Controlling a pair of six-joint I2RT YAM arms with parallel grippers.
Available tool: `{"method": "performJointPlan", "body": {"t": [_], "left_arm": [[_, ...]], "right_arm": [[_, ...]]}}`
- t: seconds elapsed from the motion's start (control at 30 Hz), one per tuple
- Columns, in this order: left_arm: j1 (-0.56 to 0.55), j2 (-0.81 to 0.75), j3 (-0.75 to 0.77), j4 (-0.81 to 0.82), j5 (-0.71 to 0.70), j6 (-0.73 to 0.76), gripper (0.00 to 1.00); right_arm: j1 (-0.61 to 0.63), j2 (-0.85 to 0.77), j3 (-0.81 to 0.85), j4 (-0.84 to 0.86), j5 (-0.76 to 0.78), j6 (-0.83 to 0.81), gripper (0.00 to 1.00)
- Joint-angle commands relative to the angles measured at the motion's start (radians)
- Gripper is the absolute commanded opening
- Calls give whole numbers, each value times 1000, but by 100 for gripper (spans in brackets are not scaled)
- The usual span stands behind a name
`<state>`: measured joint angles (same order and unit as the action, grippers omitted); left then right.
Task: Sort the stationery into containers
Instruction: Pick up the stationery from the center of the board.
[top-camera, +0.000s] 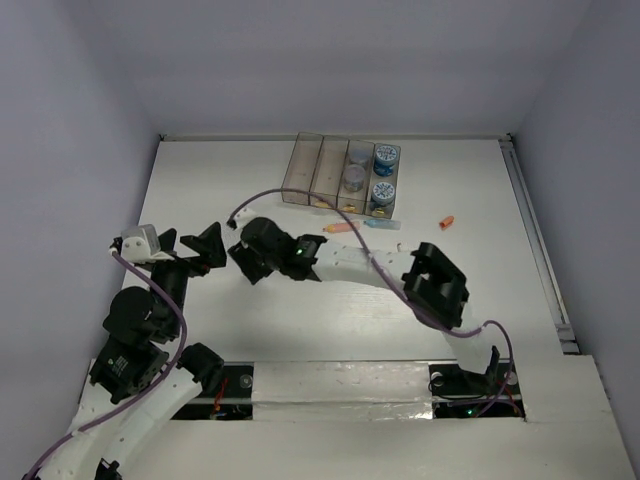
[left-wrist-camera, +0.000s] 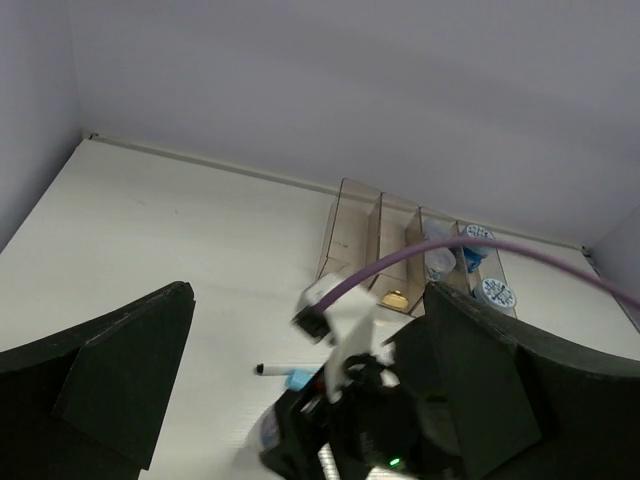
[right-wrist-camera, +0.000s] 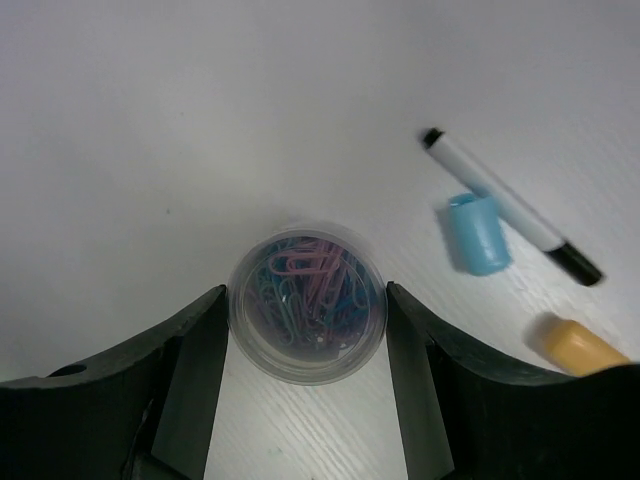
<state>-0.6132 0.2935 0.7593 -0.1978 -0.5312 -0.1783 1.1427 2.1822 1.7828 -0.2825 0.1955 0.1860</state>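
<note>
My right gripper (right-wrist-camera: 305, 298) has its black jaws pressed against both sides of the small round clear plastic jar (right-wrist-camera: 307, 325). The jar is packed with coloured paperclips and is held above the white table (right-wrist-camera: 150, 120) near a stubby blue cap (right-wrist-camera: 477, 233). I worry the smooth round wall may slip out while lifted.

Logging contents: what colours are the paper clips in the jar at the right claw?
Pink, blue and green paper clips in the jar; right wrist view best.

No legible writing, not even on the blue-patterned jars (top-camera: 386, 155).
</note>
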Motion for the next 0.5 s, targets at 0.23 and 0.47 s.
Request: {"method": "performJointPlan", "body": {"t": [0.23, 0.47], "left_arm": [[4, 48, -11, 58, 22, 0, 99], [4, 96, -9, 64, 53, 3, 99]], "right_arm": [[-319, -348, -149, 137, 62, -16, 29], [-495, -346, -154, 126, 65, -43, 29]]}}
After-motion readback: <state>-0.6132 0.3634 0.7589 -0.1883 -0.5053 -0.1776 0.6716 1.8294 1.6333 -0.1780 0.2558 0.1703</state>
